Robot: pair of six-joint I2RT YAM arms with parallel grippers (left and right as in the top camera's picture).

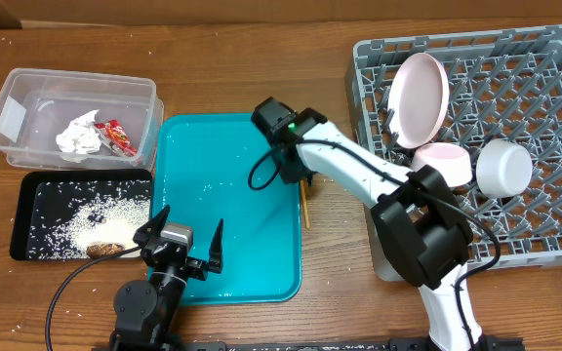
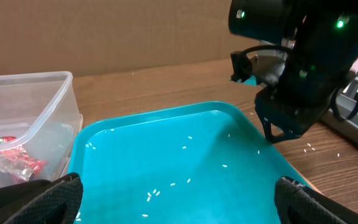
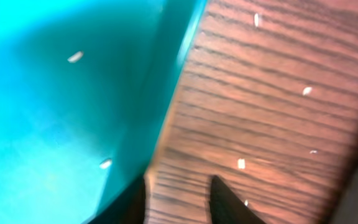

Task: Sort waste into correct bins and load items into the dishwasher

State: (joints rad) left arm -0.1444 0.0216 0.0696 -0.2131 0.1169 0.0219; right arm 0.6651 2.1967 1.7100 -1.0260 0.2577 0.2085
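Note:
My left gripper [image 1: 189, 222] [image 2: 179, 186] is open and empty over the left part of the teal tray [image 1: 222, 166], which holds a few rice grains [image 2: 154, 194]. My right gripper [image 1: 296, 177] [image 3: 179, 190] is low at the tray's right edge, fingers a little apart over bare wood, just above the chopstick [image 1: 305, 207] lying on the table. The clear tub [image 1: 27, 93] holds the napkin [image 1: 78, 136] and red wrapper [image 1: 117, 136]. The black tray [image 1: 22, 244] holds rice [image 1: 96, 216] and a brown scrap [image 1: 105, 250]. The grey rack [image 1: 544, 88] holds the plate [image 1: 418, 97], pink bowl [image 1: 444, 164] and white bowl [image 1: 503, 166].
The right arm [image 2: 303, 56] reaches across from the rack side to the teal tray's far right corner. Loose rice grains lie on the wood beside the tray [image 3: 241, 163]. The clear tub also shows at the left of the left wrist view [image 2: 55, 106].

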